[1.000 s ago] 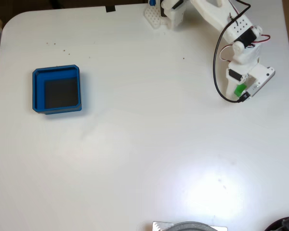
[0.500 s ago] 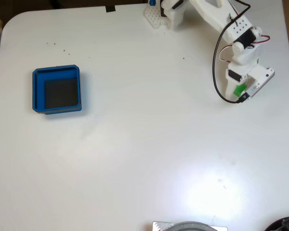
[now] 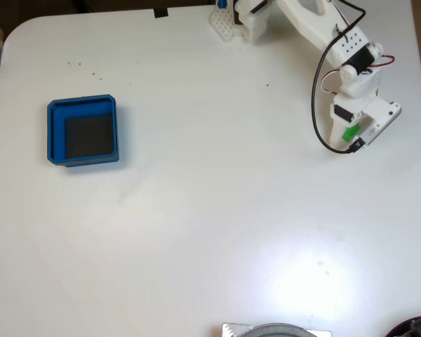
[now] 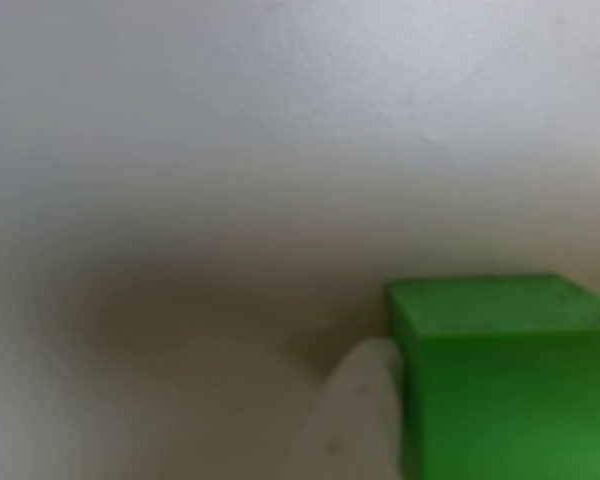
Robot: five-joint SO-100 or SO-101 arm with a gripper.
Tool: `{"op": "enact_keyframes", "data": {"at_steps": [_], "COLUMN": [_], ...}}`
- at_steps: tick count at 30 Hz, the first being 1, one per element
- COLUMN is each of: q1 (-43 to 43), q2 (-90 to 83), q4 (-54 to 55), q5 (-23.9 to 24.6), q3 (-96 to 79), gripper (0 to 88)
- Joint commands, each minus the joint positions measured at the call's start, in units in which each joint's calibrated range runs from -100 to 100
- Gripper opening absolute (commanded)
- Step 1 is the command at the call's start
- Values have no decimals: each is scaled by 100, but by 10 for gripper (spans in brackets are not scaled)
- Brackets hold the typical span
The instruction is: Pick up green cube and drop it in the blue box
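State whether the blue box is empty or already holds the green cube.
Empty. The blue box shows only its bare dark floor; the green cube sits far across the table at the pincer.

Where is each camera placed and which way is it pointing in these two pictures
Fixed view: sits above, looking straight down on the white table; shows the blue box at left and the white arm with its gripper at right.
Other view: sits very close to the table surface, facing the green cube at lower right; a blurred white finger touches the cube's left side.
Shared: both show the green cube at the gripper and the white table.
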State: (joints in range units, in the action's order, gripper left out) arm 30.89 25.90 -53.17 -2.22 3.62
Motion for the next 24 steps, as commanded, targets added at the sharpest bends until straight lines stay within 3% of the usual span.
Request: {"op": "enact_keyframes", "data": {"at_steps": [1, 24], "q1": [-28, -28], "q2": [-65, -115], "q4": [37, 29], "q5": [20, 5], "q3": [293, 284], "gripper": [362, 361]}}
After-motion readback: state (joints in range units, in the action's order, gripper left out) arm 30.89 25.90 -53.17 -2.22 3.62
